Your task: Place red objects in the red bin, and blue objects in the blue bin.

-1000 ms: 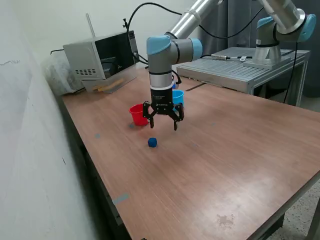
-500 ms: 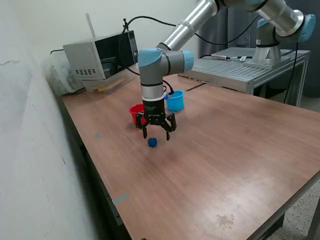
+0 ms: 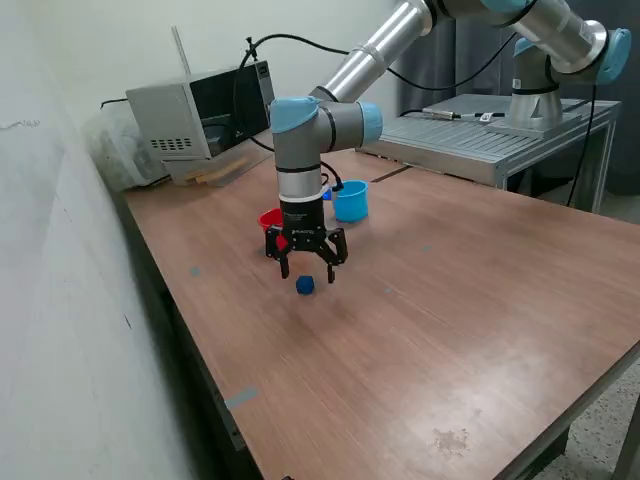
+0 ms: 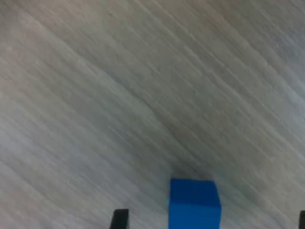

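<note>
A small dark blue cube (image 3: 305, 286) lies on the wooden table (image 3: 450, 330); in the wrist view the blue cube (image 4: 195, 202) sits between my two fingertips (image 4: 119, 218). My gripper (image 3: 306, 270) hangs open just above the cube, fingers spread, nothing held. Behind the gripper, partly hidden by it, stands the red cup (image 3: 268, 221). The light blue cup (image 3: 350, 201) stands further to the exterior view's right of the red cup. No red cubes are visible.
A grey box-like device (image 3: 200, 115) sits at the table's back on the exterior view's left, against the white wall. A second arm on a metal platform (image 3: 500, 130) stands at the back on the exterior view's right.
My gripper has moved toward the exterior view's left and lower, from beside the light blue cup to just above the blue cube. It has stayed open.
</note>
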### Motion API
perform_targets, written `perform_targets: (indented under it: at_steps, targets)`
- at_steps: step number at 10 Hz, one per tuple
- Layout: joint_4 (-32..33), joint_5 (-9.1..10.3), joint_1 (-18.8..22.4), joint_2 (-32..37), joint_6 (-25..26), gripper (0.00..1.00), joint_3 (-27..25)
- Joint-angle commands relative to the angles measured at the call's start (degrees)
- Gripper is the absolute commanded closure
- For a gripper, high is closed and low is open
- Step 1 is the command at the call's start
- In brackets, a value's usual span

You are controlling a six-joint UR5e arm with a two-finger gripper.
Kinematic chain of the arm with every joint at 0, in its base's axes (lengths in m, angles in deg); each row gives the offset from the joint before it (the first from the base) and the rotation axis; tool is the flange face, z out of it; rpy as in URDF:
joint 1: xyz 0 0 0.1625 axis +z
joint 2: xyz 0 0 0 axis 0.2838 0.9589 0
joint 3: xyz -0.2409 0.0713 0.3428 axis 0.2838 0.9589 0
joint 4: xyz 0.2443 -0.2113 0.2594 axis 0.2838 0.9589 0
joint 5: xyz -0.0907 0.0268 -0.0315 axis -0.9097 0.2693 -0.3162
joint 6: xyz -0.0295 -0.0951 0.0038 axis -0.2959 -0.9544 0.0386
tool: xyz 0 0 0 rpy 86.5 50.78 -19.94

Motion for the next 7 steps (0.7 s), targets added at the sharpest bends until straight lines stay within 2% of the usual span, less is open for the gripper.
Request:
perform_targets:
  at_steps: [1, 7]
  targets:
    - [0.11, 0.04, -0.03, -0.05, -0.6, 1.0, -0.15]
    - [0.46, -0.66, -0.12, -0.14, -0.77, 1.0, -0.51]
